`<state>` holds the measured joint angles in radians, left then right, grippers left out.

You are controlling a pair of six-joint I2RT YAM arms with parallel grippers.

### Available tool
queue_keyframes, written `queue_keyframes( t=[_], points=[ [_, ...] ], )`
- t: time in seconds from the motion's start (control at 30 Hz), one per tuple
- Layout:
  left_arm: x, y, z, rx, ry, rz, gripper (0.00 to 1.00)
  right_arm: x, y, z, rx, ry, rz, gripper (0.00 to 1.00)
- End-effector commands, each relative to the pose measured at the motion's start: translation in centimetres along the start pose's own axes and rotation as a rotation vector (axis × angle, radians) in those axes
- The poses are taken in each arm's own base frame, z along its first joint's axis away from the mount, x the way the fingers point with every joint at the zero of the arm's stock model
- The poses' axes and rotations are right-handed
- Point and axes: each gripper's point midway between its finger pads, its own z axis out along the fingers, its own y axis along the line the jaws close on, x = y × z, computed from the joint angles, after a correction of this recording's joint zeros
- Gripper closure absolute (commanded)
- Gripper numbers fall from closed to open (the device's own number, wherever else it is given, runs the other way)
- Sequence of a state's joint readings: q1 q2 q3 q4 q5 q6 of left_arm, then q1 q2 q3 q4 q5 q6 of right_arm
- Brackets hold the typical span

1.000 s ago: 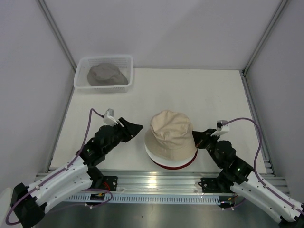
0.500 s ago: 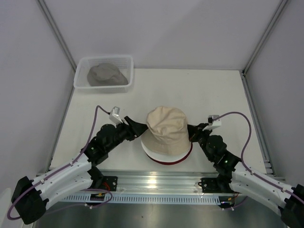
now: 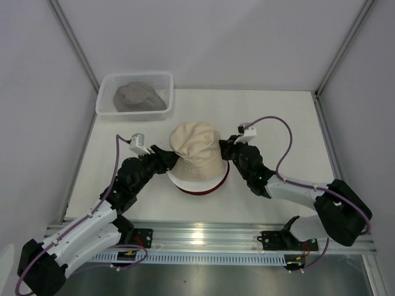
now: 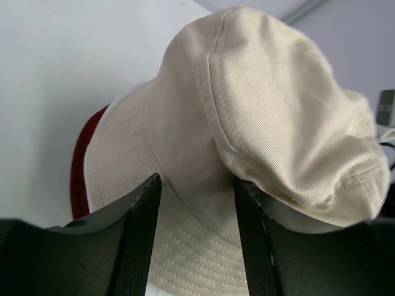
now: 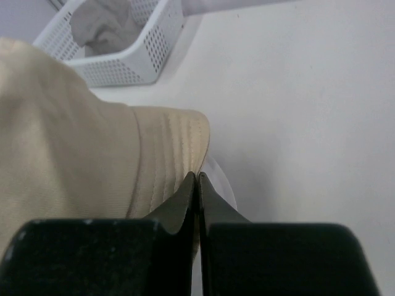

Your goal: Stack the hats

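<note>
Four hats in all. Three sit at frame centre: one cream-beige hat (image 3: 196, 151), one white hat (image 3: 183, 183) and one dark red hat (image 3: 200, 192). The fourth, one grey hat (image 3: 139, 95), is in the upper left. There is one white mesh basket (image 3: 137, 113). Two arms, the left arm (image 3: 92, 222) and the right arm (image 3: 296, 188), carry one pincer apiece: the left pincer (image 3: 170, 159) and the right pincer (image 3: 223, 151). There is one desk (image 3: 278, 117).

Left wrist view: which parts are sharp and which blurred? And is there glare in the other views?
Left wrist view: the cream hat shows sharp stitching, the dark fingers near the lens are soft. Top view: glare on the metal rail. Right wrist view: no glare, the basket behind slightly soft.
</note>
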<state>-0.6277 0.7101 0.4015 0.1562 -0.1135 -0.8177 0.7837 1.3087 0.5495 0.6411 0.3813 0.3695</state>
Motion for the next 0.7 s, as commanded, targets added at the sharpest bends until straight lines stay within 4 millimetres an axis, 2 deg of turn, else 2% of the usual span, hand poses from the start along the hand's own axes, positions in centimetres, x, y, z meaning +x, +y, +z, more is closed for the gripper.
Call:
queue_keyframes(
  t=[0.0, 0.03, 0.1, 0.13, 0.17, 0.2, 0.23, 0.27, 0.3, 0.33, 0.37, 0.4, 0.47, 0.5, 0.57, 0.6, 0.63, 0.67],
  points=[
    [-2.3, 0.0, 0.8, 0.023, -0.035, 0.043, 0.47, -4.7, 2.8, 4.1, -0.104, -0.090, 0.039, 1.00],
    [-3.1, 0.5, 0.9, 0.009, -0.055, 0.043, 0.47, -4.4, 2.5, 4.8, -0.095, -0.065, 0.040, 1.00],
    [-3.8, 0.8, 0.8, 0.001, -0.079, 0.069, 0.48, -5.7, 1.9, 5.9, -0.094, -0.067, 0.062, 0.98],
    [-4.0, 0.8, 0.7, 0.000, -0.088, 0.084, 0.48, -5.5, 1.2, 6.0, -0.081, -0.042, 0.060, 0.86],
    [-4.4, 0.7, 0.4, 0.001, -0.101, 0.109, 0.48, -6.9, 0.6, 6.0, -0.087, -0.048, 0.083, 0.77],
    [-4.7, 0.6, 0.2, 0.001, -0.111, 0.120, 0.47, -7.2, 0.2, 5.9, -0.090, -0.035, 0.099, 0.66],
    [-5.0, 0.6, 0.0, -0.002, -0.125, 0.130, 0.47, -6.9, -0.8, 5.6, -0.071, 0.009, 0.110, 0.39],
    [-5.3, 0.5, -0.5, -0.003, -0.133, 0.146, 0.47, -7.5, -2.4, 5.4, -0.042, 0.022, 0.133, 0.30],
    [-5.6, 0.5, -0.8, -0.008, -0.143, 0.155, 0.47, -9.4, -2.1, 4.6, -0.052, 0.012, 0.182, 0.21],
    [-5.8, 0.8, -1.1, -0.023, -0.152, 0.165, 0.47, -9.8, -2.8, 4.1, -0.025, 0.028, 0.209, 0.12],
    [-6.2, 0.8, -1.4, -0.032, -0.164, 0.178, 0.47, -9.1, -3.7, 3.1, 0.015, 0.083, 0.237, 0.10],
    [-6.2, 1.2, -1.7, -0.053, -0.165, 0.182, 0.46, -10.7, -3.9, 1.9, 0.016, 0.061, 0.269, 0.08],
    [-7.2, 1.9, -2.1, -0.115, -0.199, 0.183, 0.45, -10.2, -3.2, 0.2, 0.010, 0.098, 0.403, 0.04],
    [-7.0, 2.7, -2.1, -0.154, -0.193, 0.178, 0.45, -10.2, -2.1, -0.6, -0.042, 0.109, 0.454, 0.01],
    [-7.1, 4.2, -2.0, -0.238, -0.196, 0.145, 0.45, -8.9, -0.9, -2.4, -0.085, 0.122, 0.634, 0.01],
    [-6.9, 4.5, -1.9, -0.254, -0.189, 0.138, 0.45, -9.8, 0.4, -2.9, -0.160, 0.081, 0.687, 0.01],
    [-6.4, 4.9, -1.5, -0.271, -0.170, 0.129, 0.45, -9.9, 2.1, -4.0, -0.210, 0.086, 0.779, 0.00],
    [-6.3, 4.9, -1.2, -0.267, -0.166, 0.111, 0.45, -8.5, 2.4, -4.4, -0.216, 0.105, 0.809, 0.01]
  ],
)
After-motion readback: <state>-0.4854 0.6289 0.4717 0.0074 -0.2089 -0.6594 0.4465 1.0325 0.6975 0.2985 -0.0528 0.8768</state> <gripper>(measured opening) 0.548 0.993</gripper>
